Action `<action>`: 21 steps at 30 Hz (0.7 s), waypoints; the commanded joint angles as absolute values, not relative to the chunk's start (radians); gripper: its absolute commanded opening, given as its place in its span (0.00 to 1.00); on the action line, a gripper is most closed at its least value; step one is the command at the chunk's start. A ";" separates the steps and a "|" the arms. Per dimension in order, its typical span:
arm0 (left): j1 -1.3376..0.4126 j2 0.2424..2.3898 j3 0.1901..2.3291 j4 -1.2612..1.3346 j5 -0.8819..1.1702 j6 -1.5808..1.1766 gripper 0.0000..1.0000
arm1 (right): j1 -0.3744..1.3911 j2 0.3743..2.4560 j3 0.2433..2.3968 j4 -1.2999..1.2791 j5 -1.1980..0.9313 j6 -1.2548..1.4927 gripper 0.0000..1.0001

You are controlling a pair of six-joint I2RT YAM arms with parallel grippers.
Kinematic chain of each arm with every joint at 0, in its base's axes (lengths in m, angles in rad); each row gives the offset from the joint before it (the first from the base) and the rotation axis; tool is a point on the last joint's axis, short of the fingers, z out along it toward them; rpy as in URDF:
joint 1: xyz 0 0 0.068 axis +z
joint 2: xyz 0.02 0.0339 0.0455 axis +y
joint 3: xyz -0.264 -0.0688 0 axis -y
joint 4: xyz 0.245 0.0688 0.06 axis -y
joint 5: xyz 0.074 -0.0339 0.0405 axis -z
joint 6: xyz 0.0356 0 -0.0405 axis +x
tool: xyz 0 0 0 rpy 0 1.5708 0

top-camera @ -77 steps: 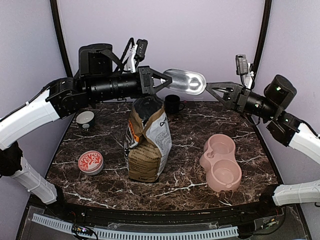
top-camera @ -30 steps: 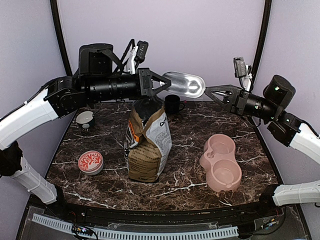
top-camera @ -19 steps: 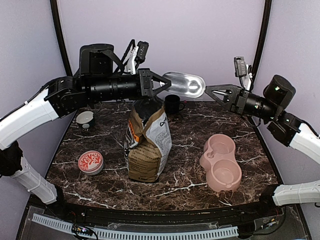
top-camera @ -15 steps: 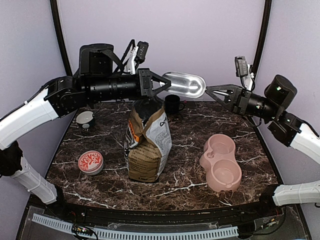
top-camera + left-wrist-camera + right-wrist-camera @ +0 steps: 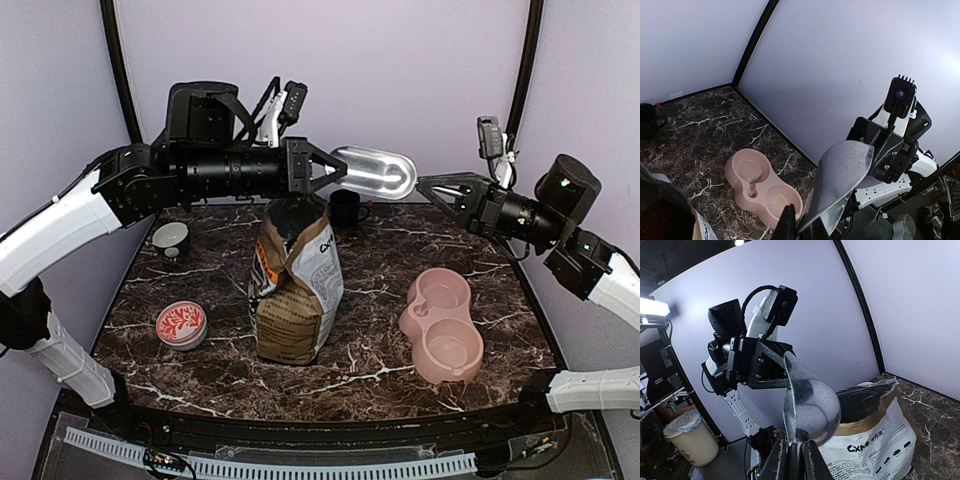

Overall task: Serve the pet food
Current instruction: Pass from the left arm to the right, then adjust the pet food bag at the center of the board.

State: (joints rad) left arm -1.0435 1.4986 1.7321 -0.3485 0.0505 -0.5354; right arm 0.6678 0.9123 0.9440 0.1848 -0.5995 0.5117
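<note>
Hiding from view, the pet food is probably inside the bag [image 5: 295,285] below both grippers. The scoop [image 5: 378,172] looks empty. The left gripper [image 5: 338,172] clamps its handle and the right gripper [image 5: 420,183] pinches the rim of its bowl, so free one grip slowly before dipping.

I see pale lilac walls [image 5: 420,70] all round, black corner posts [image 5: 119,70], dark white-veined marble table [image 5: 385,255], bright strip lamp [image 5: 651,306] beyond.
</note>
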 commanded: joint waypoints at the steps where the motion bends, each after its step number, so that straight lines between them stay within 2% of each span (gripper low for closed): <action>1: -1.023 1.512 1.796 -0.488 -0.150 -0.448 0.06 | 0.663 0.883 0.908 0.090 -0.411 0.452 0.00; 6: -1.023 1.554 1.941 -0.653 -0.231 -0.381 0.13 | 0.660 0.871 0.888 0.068 -0.352 0.422 0.00; 15: -1.022 1.620 2.154 -1.017 -0.401 -0.365 0.55 | 0.657 0.825 0.878 -0.064 -0.238 0.352 0.00; 18: -1.005 1.632 2.169 -1.087 -0.420 -0.367 0.61 | 0.657 0.813 0.863 -0.084 -0.234 0.345 0.00; 21: -0.953 1.669 2.200 -1.168 -0.365 -0.399 0.61 | 0.657 0.799 0.845 -0.087 -0.216 0.345 0.00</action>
State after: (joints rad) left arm -1.0058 1.6257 2.1571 -0.9920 -0.3645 -0.3779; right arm 0.6590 0.8249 0.8688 -0.0849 -0.2623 0.3695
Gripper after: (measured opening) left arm 0.608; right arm 0.097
